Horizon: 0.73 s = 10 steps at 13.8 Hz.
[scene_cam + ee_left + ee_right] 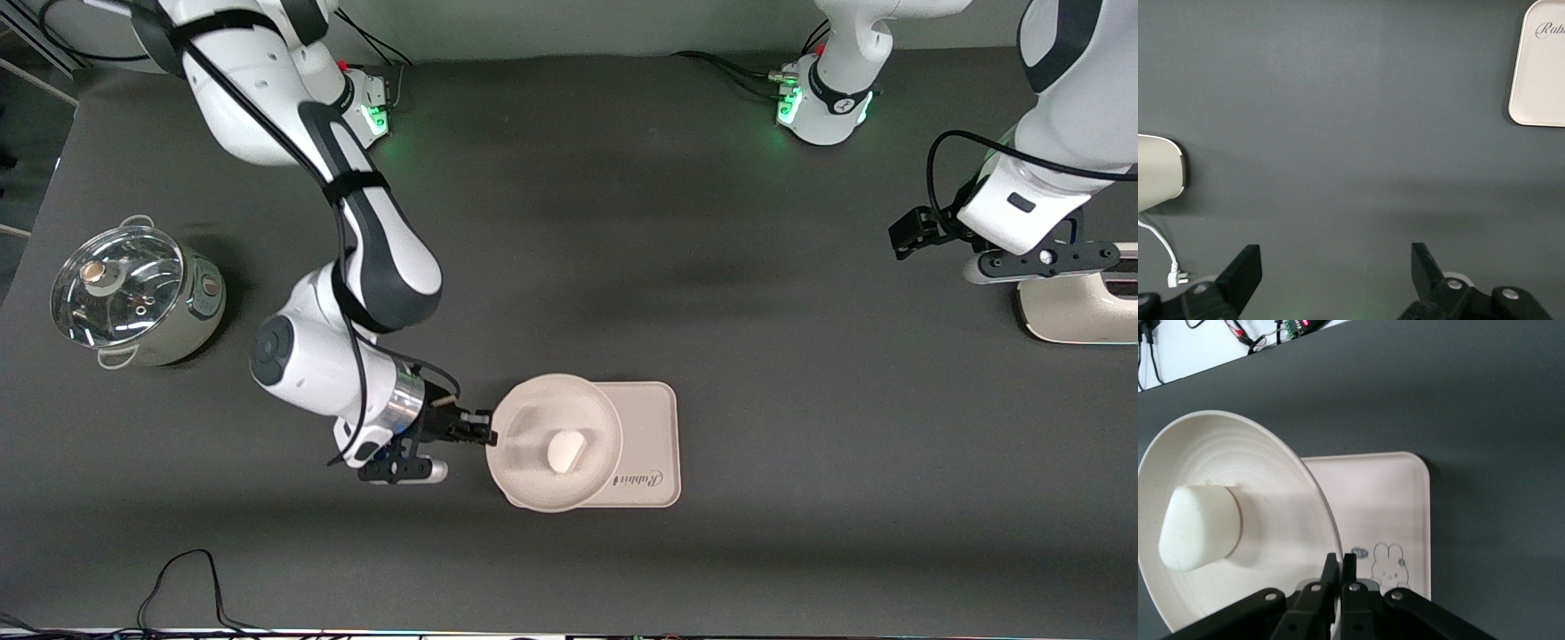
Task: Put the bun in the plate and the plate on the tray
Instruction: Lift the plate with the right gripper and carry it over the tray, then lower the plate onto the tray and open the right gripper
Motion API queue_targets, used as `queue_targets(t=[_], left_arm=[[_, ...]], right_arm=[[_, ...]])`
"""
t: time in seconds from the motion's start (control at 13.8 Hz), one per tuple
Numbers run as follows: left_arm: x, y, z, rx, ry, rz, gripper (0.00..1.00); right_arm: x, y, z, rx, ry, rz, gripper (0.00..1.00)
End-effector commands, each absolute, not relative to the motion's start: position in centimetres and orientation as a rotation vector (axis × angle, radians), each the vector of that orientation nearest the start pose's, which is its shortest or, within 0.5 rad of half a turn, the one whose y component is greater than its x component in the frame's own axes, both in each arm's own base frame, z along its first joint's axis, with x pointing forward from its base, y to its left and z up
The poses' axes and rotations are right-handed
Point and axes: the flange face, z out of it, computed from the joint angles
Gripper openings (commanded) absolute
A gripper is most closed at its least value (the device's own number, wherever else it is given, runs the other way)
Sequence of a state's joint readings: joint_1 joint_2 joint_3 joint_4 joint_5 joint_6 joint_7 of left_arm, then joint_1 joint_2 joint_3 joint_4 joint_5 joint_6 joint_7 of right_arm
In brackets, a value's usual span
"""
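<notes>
Right end effector clenched on the rim of the plate, at the plate's edge toward the right arm's end of the bench. Right wrist view shows the two fingers pinched together over the rim; front view only shows the black tips meeting the plate edge. Plate overlaps the tray, covering the tray's end toward the right arm and overhanging it; whether the plate rests flat or is lifted slightly, cannot tell. Bun sits in the plate, nearer the front camera than the plate's centre; its long axis runs slantwise, the wide rounded end lying nearer the front camera. Tray long axis runs along the bench between the arm ends; "Rabbit" script shows in front view, the cartoon rabbit only in the right wrist view.

Left end effector waits released over bare bench near the left arm's end, fingers wide apart. A white appliance under it is cut off at the frame edge. A lidded cream pot stands toward the right arm's end.
</notes>
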<state>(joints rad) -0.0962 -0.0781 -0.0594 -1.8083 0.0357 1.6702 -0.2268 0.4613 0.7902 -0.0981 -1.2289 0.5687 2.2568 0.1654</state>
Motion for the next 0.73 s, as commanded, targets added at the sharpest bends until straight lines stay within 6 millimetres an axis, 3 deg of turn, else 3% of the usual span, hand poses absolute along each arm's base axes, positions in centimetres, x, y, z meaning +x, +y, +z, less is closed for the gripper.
queue_targets(t=[0.0,0.15,0.29,0.65], left_arm=[[52.0,-7.5,56.8,-3.092,-0.123,0.069,1.00],[52.2,-6.0,56.9,-3.092,-0.165,0.070,1.00],[52.3,-6.1,57.0,-3.092,-0.163,0.068,1.00],[52.5,-5.9,57.0,-3.088,-0.164,0.069,1.00]], right_arm=[[72.8,32.4,26.9,-2.664,0.180,-0.112,0.00],[72.5,32.7,23.3,-2.674,0.217,-0.086,0.00],[71.5,33.4,20.0,-2.697,0.215,-0.030,0.00],[70.5,34.7,19.3,-2.704,0.196,-0.006,0.00]])
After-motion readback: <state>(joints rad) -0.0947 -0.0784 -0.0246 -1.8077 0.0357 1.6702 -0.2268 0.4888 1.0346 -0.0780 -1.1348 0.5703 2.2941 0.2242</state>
